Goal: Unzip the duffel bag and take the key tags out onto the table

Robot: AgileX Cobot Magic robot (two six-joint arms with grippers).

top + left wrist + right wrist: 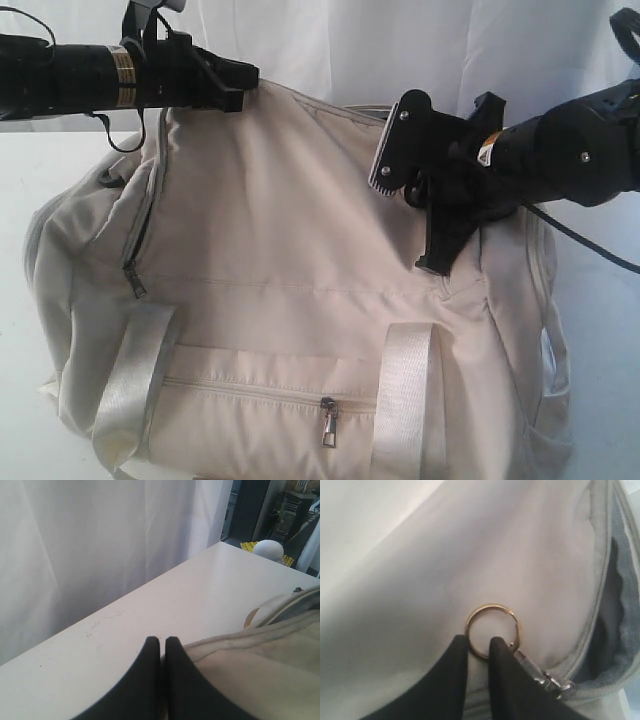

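Right gripper [477, 641] sits with fingers [445, 680] nearly together astride the gold ring [492, 606] on the right side of the duffel bag [280, 200], clamping unclear, so you should squeeze firmly, then pull along the zipper [600, 595].

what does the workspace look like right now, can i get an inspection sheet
surface: white table, faint scuffs
job's things: duffel bag on it, main zip partly open showing grey lining; key tags not seen
clutter: nothing seen
grippers: left gripper shut at the bag's edge; right gripper at the zipper ring, grip unclear
cables: black cable hangs at the exterior view's right
surroundings: white curtain behind the table
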